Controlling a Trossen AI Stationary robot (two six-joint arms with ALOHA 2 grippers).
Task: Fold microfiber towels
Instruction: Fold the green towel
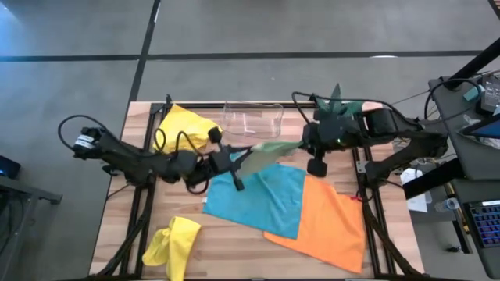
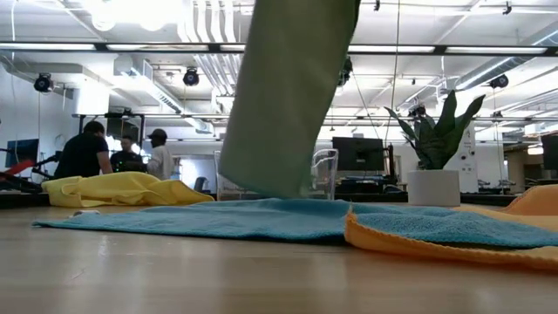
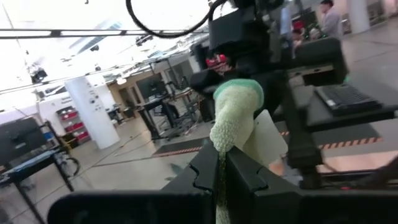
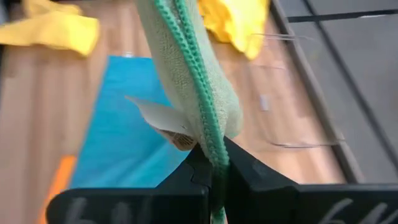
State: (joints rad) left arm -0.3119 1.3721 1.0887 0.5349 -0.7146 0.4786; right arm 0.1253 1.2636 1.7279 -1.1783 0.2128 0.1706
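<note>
A sage green towel (image 1: 266, 151) hangs stretched between my two grippers above the table's middle. My left gripper (image 1: 234, 160) is shut on its left end and my right gripper (image 1: 306, 145) on its right end. In the low view the green towel (image 2: 288, 96) hangs down to the turquoise towel (image 2: 261, 218); whether they touch I cannot tell. The turquoise towel (image 1: 258, 199) lies flat, and its right edge overlaps an orange towel (image 1: 324, 218). One yellow towel (image 1: 186, 125) lies crumpled at the far left and another yellow towel (image 1: 172, 246) at the near left. My left gripper pinches a bunched corner of the green towel (image 3: 231, 124) between its two fingers, and the cloth bulges out past the fingertips (image 3: 249, 177). A white tag (image 3: 266, 138) sticks out beside it. The fingers point roughly level, toward the table's right side. My right gripper pinches the green towel's stitched edge (image 4: 208, 134) between its two fingers, right beside a white tag (image 4: 160, 117). The fingers slant downward toward the table's left side. The cloth runs on from the fingertips, lifted off the table here.
A clear plastic tray (image 1: 254, 117) stands at the table's far edge, between the arms. A small plant in a white pot (image 1: 337, 101) sits at the far right, behind my right arm. People stand in the room beyond the table (image 2: 122, 153). Bare wood shows along the near edge.
</note>
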